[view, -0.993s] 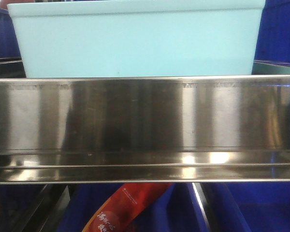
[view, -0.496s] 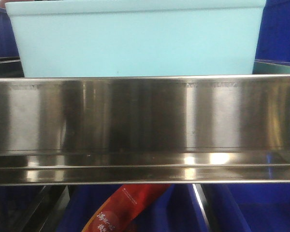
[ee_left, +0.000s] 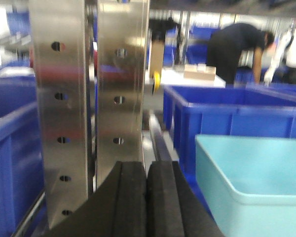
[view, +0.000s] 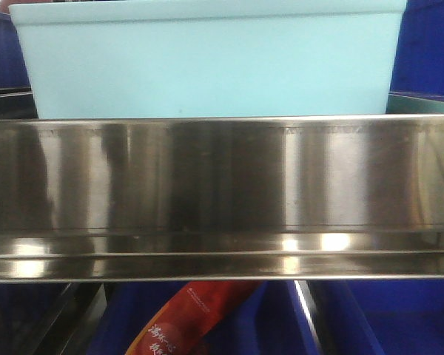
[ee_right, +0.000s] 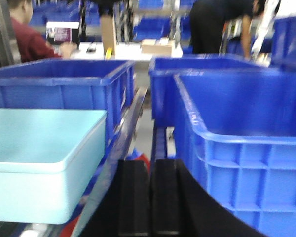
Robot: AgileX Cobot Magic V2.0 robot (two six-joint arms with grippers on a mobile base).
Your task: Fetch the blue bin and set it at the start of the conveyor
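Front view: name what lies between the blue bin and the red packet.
A broad stainless-steel shelf rail spans the frame, the blue bin above it and the red packet below, shown in the front view.

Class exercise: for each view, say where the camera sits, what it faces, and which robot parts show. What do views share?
Front view: level with the steel shelf edge, facing the pale blue bin on it; no robot part shows.
Left wrist view: behind the shut left hand, facing a steel post; bin lower right.
Right wrist view: behind the shut right hand, between bin and dark blue crate.
Shared: all show the bin.
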